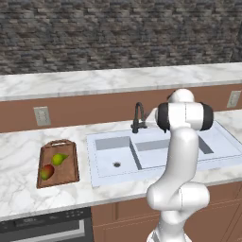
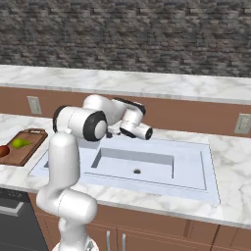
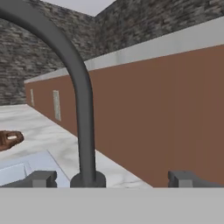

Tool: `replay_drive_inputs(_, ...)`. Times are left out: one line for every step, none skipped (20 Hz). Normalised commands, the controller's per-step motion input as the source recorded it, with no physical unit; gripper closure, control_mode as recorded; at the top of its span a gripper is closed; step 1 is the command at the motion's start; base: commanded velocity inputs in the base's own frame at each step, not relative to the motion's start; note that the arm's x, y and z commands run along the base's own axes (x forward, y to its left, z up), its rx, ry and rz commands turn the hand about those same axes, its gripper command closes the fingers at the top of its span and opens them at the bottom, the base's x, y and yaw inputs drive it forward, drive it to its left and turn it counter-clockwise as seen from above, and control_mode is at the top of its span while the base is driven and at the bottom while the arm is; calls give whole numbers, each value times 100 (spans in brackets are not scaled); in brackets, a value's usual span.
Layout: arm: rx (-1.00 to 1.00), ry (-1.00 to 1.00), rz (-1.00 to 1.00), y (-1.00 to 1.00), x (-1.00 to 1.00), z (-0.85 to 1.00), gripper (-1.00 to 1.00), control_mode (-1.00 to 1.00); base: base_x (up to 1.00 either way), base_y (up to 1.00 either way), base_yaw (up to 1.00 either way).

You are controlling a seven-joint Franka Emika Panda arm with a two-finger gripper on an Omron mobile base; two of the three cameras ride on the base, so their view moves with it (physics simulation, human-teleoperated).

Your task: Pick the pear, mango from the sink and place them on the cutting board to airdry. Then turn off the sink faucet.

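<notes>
pear point(image 1: 59, 159) and mango point(image 1: 47, 171) are lying on the cutting board point(image 1: 68, 172), leaving only the faucet point(image 3: 81, 94), which the spread gripper point(image 3: 113, 178) is straddling.

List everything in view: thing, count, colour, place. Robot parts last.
pear: one, yellow-green, on the cutting board.
mango: one, red-orange and green, on the cutting board beside the pear.
cutting board: one, brown, on the counter left of the sink.
sink: one, white, double basin, set in the counter.
sink faucet: one, black, behind the sink divider.
wall outlets: two, pale, on the brown backsplash.
counter: one, white marble.
arm: one, white.
tool: one, dark tips, open, at the faucet's base.
</notes>
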Motion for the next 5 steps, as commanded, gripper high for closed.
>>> replay_drive_inputs(-3,0,5,100,4,-3,-100,-100,0,0,0)
replay_drive_inputs(-3,0,5,100,0,-3,-100,-100,0,0,0)
replay_drive_inputs(-2,0,5,100,0,-3,-100,-100,0,0,0)
replay_drive_inputs(-3,0,5,100,0,-2,-100,-100,0,0,0)
replay_drive_inputs(-2,0,6,100,0,-2,-100,-100,0,0,0)
